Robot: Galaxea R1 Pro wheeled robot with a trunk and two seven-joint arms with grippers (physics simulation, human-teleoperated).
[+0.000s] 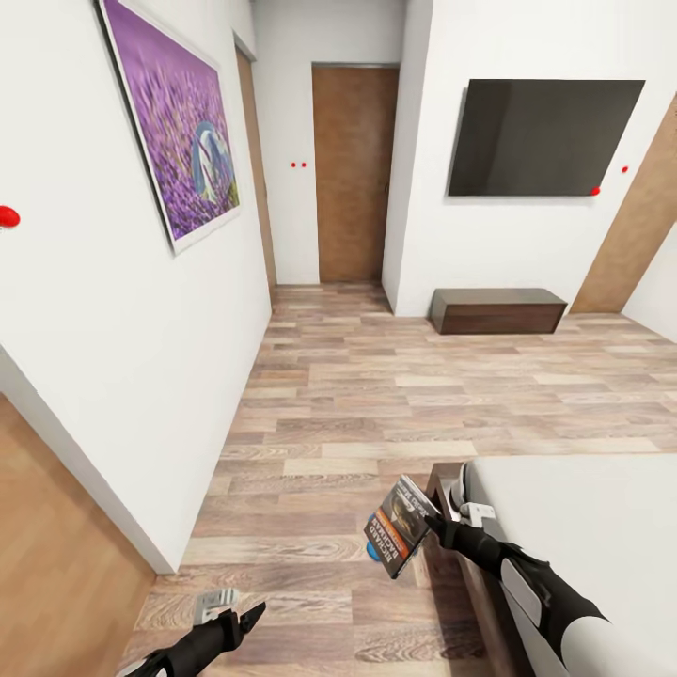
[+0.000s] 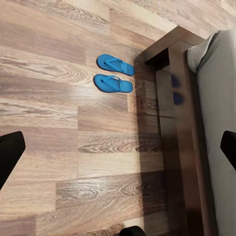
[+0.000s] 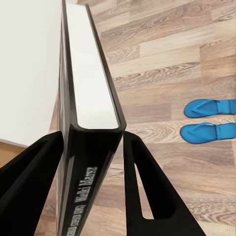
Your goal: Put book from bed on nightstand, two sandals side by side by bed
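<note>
My right gripper (image 1: 434, 527) is shut on the book (image 1: 402, 525), a dark paperback with an orange strip, and holds it in the air just off the bed's (image 1: 583, 536) corner. In the right wrist view the book (image 3: 88, 98) stands on edge between the two fingers (image 3: 147, 187). Two blue sandals (image 2: 115, 64) (image 2: 113, 83) lie side by side on the plank floor beside the bed's dark frame (image 2: 172, 98); the right wrist view shows them too (image 3: 211, 107) (image 3: 209, 131). My left gripper (image 1: 240, 621) hangs open and empty high over the floor. The nightstand is out of view.
A white wall with a purple picture (image 1: 174, 122) runs close along the left. A low dark bench (image 1: 498, 310) sits under a wall-mounted TV (image 1: 541, 136) at the far side. A brown door (image 1: 353, 174) closes the corridor ahead. Wood floor stretches between the wall and the bed.
</note>
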